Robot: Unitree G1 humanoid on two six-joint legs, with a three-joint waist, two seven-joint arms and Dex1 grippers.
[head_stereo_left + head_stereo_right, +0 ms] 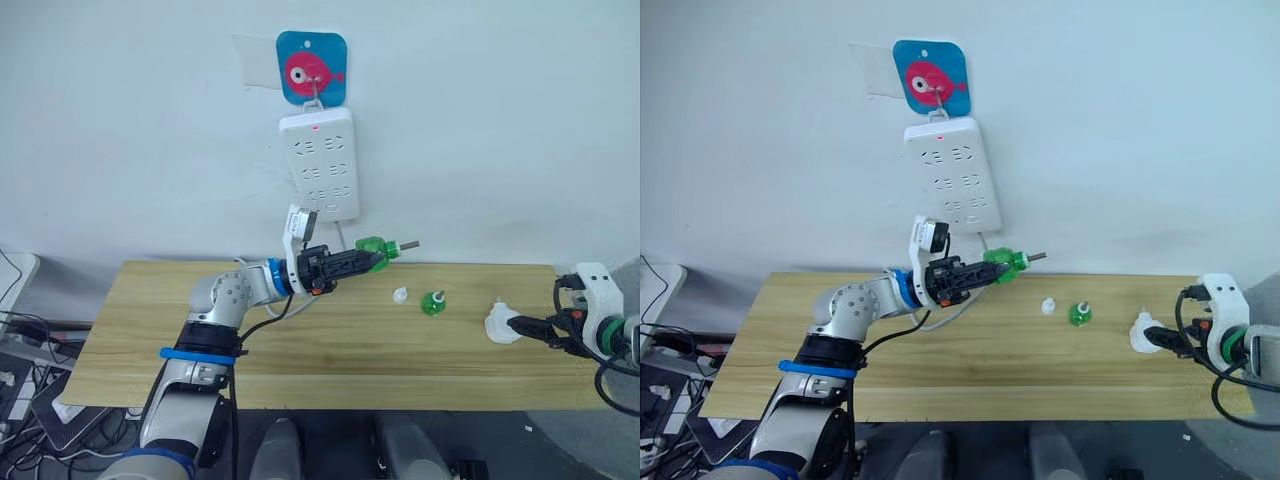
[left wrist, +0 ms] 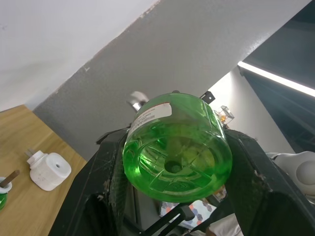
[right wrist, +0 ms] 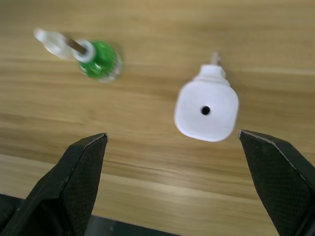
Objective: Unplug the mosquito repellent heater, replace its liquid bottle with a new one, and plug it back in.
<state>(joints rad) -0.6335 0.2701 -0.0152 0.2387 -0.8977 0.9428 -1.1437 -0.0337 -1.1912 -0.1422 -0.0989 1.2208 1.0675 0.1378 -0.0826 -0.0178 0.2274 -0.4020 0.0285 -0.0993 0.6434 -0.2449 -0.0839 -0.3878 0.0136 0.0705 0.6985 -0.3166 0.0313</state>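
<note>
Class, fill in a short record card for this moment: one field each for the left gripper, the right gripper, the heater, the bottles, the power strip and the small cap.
Left gripper: raised above the table, shut on a green bottle, wick pointing to the robot's right
Right gripper: jaws open, hovering over the heater
Heater: white, unplugged, resting on the wooden table
Second green bottle: standing on the table between cap and heater
Small white cap: on the table, beside that bottle
Power strip: hung on the wall, sockets unoccupied
</note>
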